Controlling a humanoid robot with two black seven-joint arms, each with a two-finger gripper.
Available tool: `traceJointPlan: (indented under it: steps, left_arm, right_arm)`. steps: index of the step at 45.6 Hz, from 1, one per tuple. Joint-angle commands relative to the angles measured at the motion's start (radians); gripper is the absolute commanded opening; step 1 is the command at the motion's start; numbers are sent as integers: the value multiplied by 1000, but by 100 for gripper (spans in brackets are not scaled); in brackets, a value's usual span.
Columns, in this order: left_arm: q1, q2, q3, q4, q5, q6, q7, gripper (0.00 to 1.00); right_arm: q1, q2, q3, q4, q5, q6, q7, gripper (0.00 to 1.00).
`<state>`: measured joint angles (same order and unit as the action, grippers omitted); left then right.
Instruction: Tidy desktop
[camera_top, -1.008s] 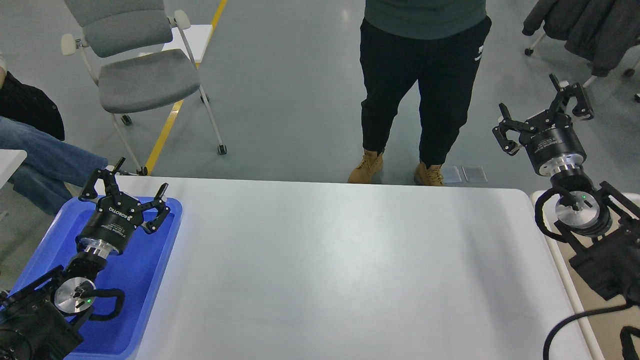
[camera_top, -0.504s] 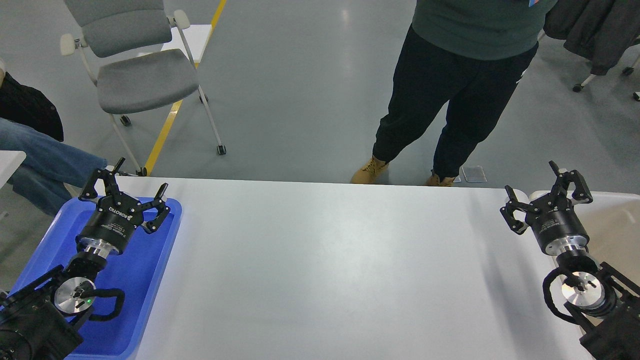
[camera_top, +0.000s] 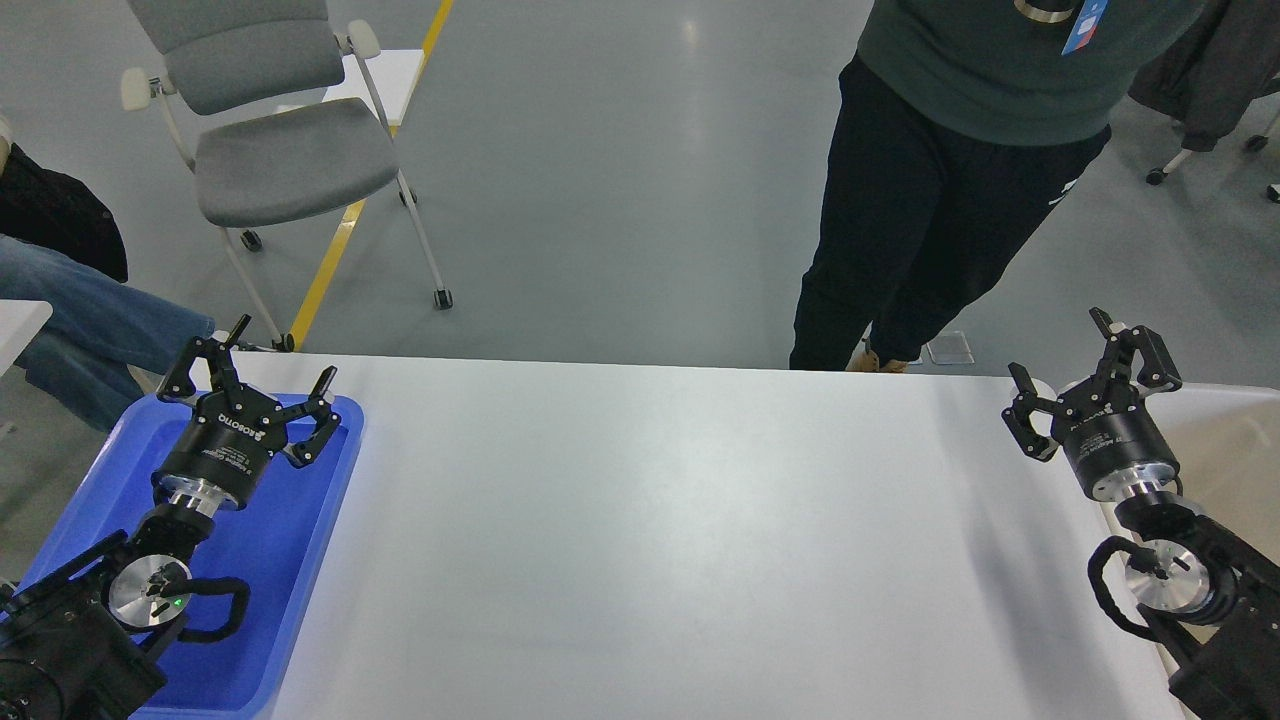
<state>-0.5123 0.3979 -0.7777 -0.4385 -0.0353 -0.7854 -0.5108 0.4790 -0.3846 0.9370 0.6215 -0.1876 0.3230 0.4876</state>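
- Head view: white worktop (camera_top: 640, 540) fills the lower middle of the frame, long axis running left to right, far edge toward the standing person (camera_top: 960, 150).
- Surface looks rigid, smooth, likely slippery; nothing loose lies on it to take hold of (the slab itself is not a thing to lift, I judge).
- Left end effector (camera_top: 262, 385) hovers over the blue tray (camera_top: 300, 600) at the worktop's left edge, fingers spread, holding nothing.
- Right end effector (camera_top: 1090, 375) sits at the right edge, by the beige bin (camera_top: 1240, 440), fingers spread, empty.
- Grey chair (camera_top: 280, 150) well beyond the far left corner.
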Motion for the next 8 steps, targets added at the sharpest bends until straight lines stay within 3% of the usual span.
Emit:
traceJointPlan:
  steps: [1,8]
  left_arm:
    - [0,-1,0,0,0,0,0,99]
    - [0,-1,0,0,0,0,0,99]
  right_arm:
    - [35,3,0,-6,-50,-10,8,100]
    - [76,4,-3,-22,-50,-21,6,100]
